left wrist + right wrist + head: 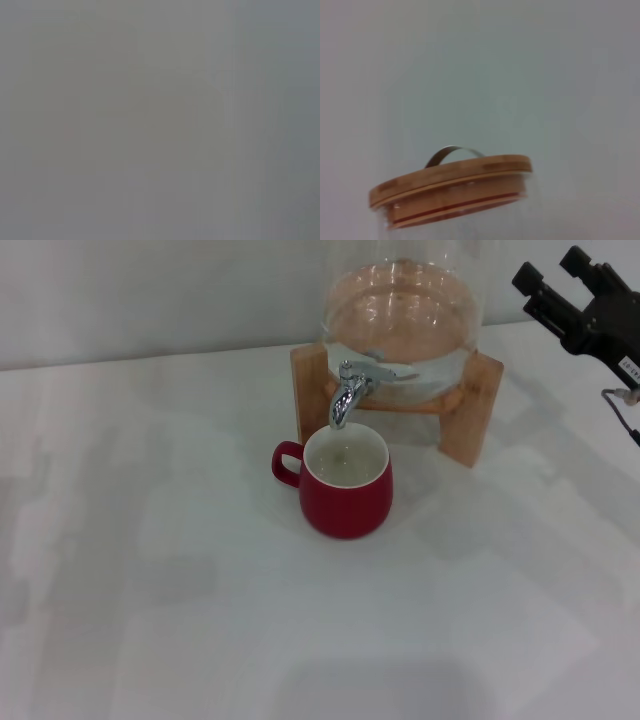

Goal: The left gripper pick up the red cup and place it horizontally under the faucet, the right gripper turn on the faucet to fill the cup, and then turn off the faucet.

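1. I am seeing the red cup (346, 483) standing upright on the worktop (150, 590), directly under the spout of the faucet (352, 390), its handle pointing to the robot's left.
2. I am judging the placing step done; the cup seems to be holding some liquid, though I cannot tell how full it is, and no stream is showing at the spout.
3. The right gripper (575, 285) is hanging raised at the far right, well apart from the faucet lever, its jaws released and spread with nothing between them.
4. The left gripper is out of sight in every view, its jaws part open.
5. I am guessing the filling is either finished or not yet started.
6. I am counting one cup, one faucet, one glass dispenser (400, 310) on one wooden stand (480, 410), one wooden lid (450, 187), and one gripper in view.
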Robot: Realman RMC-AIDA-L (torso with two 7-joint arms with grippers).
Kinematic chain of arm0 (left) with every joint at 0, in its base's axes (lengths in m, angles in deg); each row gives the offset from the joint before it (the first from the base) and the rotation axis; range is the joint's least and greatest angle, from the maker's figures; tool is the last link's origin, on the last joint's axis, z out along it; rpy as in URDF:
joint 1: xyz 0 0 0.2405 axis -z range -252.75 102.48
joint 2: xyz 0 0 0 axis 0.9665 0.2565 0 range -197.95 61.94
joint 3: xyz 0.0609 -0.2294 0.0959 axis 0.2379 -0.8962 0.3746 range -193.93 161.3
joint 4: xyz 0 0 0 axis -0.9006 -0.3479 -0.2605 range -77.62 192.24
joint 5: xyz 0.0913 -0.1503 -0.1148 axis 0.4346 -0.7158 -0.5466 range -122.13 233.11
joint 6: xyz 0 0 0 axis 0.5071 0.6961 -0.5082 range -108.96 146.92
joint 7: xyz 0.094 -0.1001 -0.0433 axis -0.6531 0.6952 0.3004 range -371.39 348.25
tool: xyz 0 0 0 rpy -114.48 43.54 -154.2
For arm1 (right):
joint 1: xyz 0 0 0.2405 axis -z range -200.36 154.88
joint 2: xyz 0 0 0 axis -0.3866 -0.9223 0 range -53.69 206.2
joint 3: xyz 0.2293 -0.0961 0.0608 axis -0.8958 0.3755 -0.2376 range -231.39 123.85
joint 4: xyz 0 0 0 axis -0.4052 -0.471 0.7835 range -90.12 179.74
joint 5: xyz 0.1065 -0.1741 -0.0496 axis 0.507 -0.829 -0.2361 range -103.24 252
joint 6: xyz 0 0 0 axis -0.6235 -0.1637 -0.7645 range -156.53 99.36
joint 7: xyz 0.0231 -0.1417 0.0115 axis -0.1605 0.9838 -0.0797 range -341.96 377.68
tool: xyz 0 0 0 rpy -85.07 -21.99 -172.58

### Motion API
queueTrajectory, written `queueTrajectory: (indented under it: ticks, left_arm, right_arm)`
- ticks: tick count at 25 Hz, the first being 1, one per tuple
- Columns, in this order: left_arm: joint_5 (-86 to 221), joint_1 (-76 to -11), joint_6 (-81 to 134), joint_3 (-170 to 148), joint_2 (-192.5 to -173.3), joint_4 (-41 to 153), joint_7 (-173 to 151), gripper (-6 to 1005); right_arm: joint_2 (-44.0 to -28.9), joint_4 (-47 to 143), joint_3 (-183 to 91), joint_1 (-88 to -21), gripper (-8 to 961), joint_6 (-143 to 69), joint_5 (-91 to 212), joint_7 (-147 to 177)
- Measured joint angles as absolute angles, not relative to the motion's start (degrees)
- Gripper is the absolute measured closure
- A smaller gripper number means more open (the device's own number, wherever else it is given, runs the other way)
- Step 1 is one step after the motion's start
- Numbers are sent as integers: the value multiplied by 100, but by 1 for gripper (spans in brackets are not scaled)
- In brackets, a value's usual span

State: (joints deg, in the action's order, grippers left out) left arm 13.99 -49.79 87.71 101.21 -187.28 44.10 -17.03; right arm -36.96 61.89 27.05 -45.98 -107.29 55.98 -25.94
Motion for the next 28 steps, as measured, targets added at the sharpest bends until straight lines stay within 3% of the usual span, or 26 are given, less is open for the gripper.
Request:
queueTrajectory:
  ticks: [28]
  left_arm:
    - [694,-4852,8768,10119,-18763,4513,-1556,342]
  right_arm:
    - [-3910,6159,914,-4661,85,-9587,5665,-1287]
